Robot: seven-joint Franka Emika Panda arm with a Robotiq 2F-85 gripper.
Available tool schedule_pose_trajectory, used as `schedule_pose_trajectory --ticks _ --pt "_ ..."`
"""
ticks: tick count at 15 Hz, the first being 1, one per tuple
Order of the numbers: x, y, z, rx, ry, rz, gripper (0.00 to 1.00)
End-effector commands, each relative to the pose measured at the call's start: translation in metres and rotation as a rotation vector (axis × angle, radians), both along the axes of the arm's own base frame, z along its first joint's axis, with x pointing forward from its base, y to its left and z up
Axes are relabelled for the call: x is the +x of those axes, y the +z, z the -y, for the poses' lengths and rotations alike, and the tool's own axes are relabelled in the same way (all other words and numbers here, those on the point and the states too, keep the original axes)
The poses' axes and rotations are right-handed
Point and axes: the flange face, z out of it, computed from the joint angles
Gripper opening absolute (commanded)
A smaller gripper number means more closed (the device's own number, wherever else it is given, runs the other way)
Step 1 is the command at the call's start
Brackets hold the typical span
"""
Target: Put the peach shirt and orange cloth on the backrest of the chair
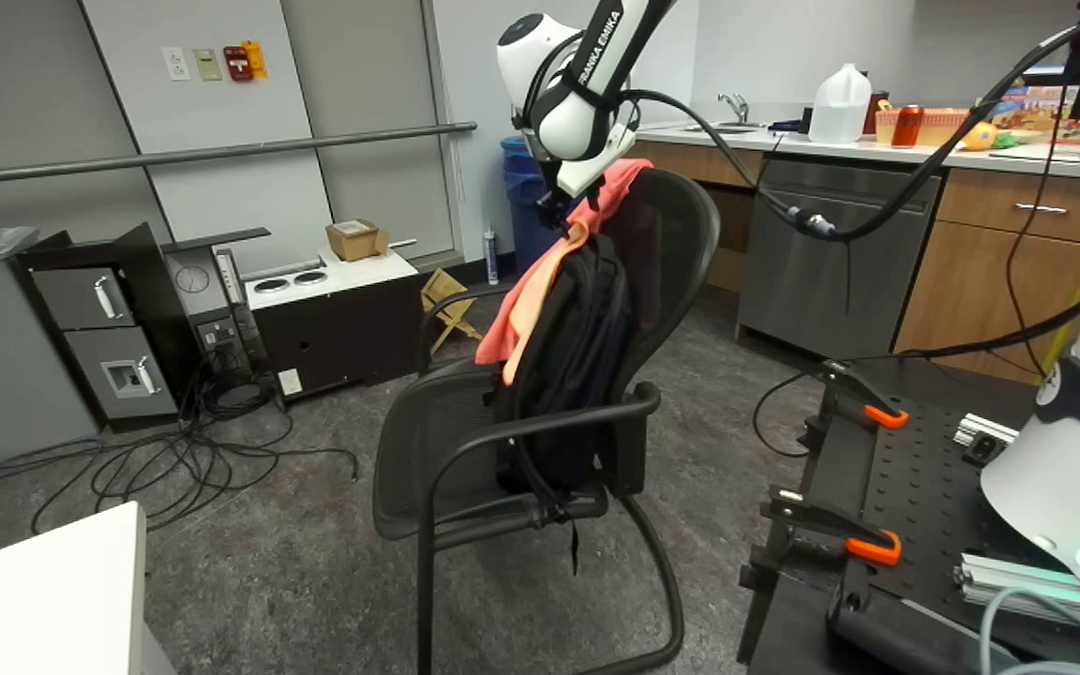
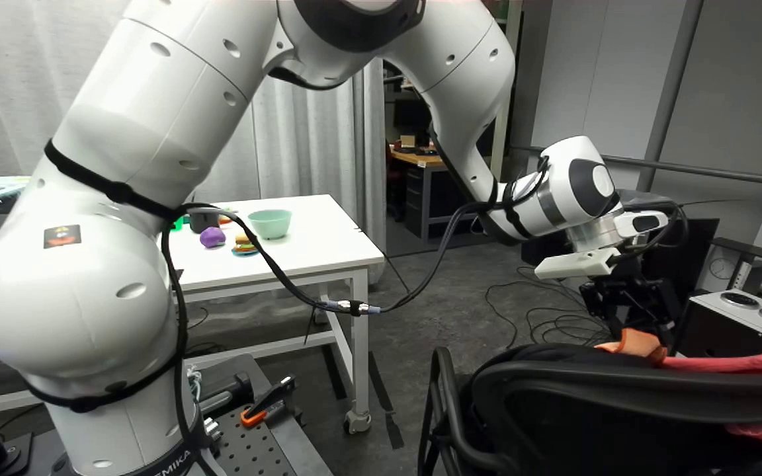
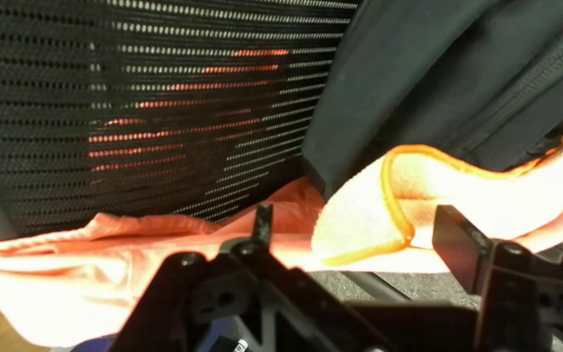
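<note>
The peach shirt [image 1: 617, 190] lies over the top of the chair's backrest [image 1: 685, 234] and hangs down its front side; it also shows in an exterior view [image 2: 745, 363] and in the wrist view [image 3: 130, 259]. The orange cloth [image 1: 540, 298] hangs over the shirt and a black backpack; its folded, orange-edged corner shows overexposed in the wrist view [image 3: 355, 220] and its top in an exterior view [image 2: 635, 345]. My gripper [image 3: 357, 234] is open, its fingers apart on either side of that corner. Whether the fingers touch cloth, I cannot tell.
The black backpack [image 1: 568, 356] leans against the backrest on the chair seat. Chair armrests [image 1: 540, 427] stand on both sides. A white table [image 2: 315, 244] with toy food and a green bowl [image 2: 270, 223] stands apart. Cables [image 1: 212, 459] lie on the floor.
</note>
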Motion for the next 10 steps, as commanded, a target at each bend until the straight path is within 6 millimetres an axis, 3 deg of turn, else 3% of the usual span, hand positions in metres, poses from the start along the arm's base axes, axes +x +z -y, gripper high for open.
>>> schedule_pose_trajectory --ticks 1,8,10 --pt "0.004 0.0 0.005 -0.045 -0.005 0.018 0.52" --pt "-0.001 0.014 0.0 -0.016 -0.034 0.036 0.01" --pt "-0.004 0.025 -0.006 0.0 -0.038 0.047 0.0"
